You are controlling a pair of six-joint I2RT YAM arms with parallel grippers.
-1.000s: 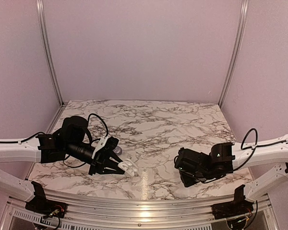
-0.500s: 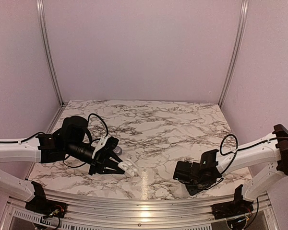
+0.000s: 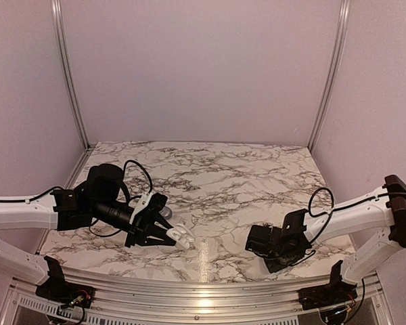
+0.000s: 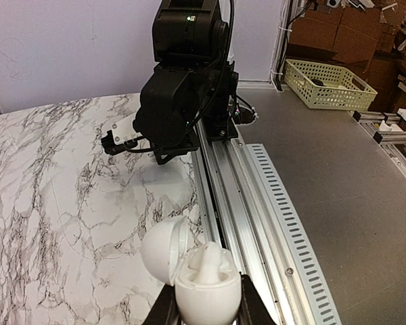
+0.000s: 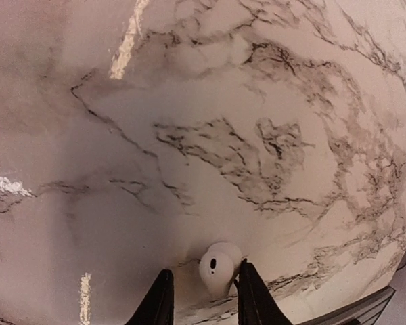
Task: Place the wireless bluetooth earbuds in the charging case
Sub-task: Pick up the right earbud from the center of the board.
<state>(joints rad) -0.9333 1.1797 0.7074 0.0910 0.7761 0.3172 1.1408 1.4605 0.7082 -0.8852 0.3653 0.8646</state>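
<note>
one marbled table [image 3: 223, 169] w/ lilac walls [image 3: 203, 68]; left claw [image 3: 169, 237] grips white case [image 4: 206, 291].

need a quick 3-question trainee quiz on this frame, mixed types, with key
1. True or false: the charging case is shut.
2. What does the left gripper hold? A) nothing B) the charging case C) a cable
3. Fill in: the white ___ on the marble table sits between the fingers of the right gripper.
Key: 1 false; 2 B; 3 earbud.
</note>
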